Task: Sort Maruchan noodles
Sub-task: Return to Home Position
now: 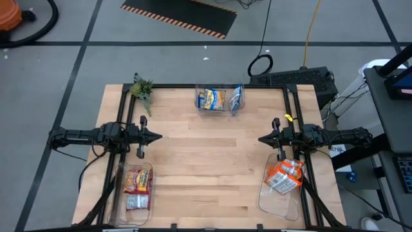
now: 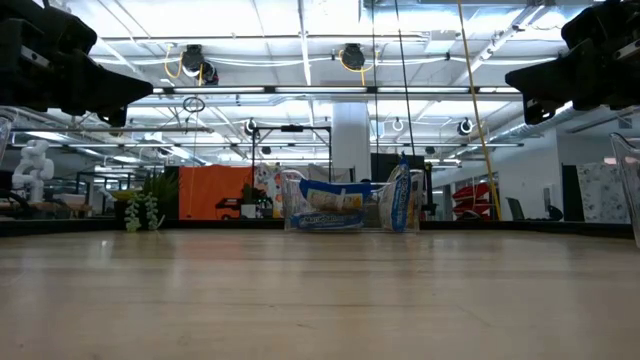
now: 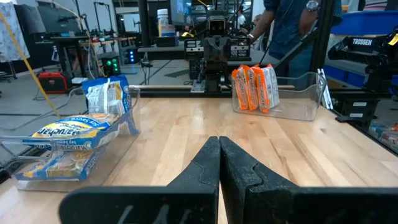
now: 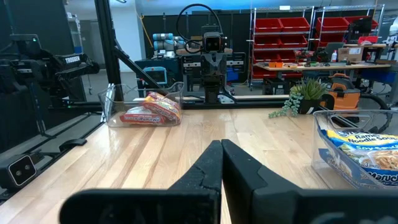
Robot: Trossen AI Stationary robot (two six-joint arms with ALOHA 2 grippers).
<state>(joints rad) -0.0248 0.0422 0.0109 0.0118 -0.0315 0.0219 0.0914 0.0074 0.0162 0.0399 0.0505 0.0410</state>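
Left gripper (image 1: 156, 136) clenched, empty, above the wooden table's (image 1: 206, 167) left side; right gripper (image 1: 262, 137) likewise at right. Blue-and-yellow packets (image 4: 364, 146), printed "Ramen Noodle", in far clear bin (image 1: 219, 86). Red packets (image 1: 136, 187) near-left, orange packets (image 1: 283, 175) near-right; glossy, crinkled plastic.

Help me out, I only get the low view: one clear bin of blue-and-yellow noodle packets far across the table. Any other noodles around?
Observer: Yes. The high view shows red packets lying in a left-hand bin.
Visitor: Only those?
Observer: No, orange packets lie in a right-hand bin.
Visitor: Are the pincers holding something?
Observer: No. The left pincer and right pincer are both shut and empty.
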